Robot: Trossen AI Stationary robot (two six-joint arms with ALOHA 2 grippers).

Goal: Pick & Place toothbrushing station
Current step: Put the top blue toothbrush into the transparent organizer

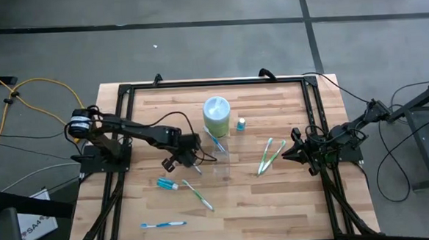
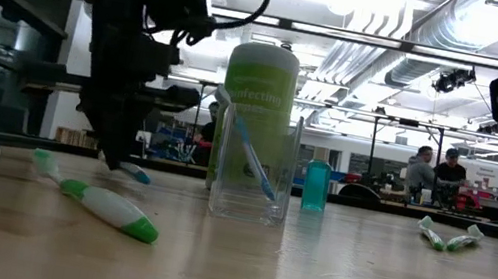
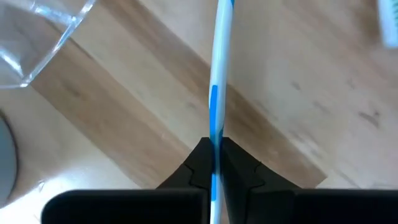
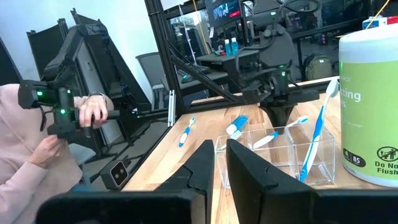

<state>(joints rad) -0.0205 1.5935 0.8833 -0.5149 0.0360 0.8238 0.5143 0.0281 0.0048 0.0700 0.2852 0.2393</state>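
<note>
Left gripper (image 1: 195, 161) is clamped on a blue brush (image 3: 216, 93) just beside the tumbler (image 1: 218, 158), so we judge one brush (image 2: 251, 158) in, this one next, several brushes and paste still on the worktop (image 1: 277, 197); right gripper (image 1: 292, 150) waits, nearly closed, empty.

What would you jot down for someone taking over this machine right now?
Left gripper: shut on a blue toothbrush beside the tumbler.
Right gripper: parked at the table's right edge, holding nothing.
Done: one blue toothbrush in tumbler.
Left: green pair on the right, green brush and toothpaste mid-table, blue brush at the front edge. Small blue bottle stands by the wipes canister.
</note>
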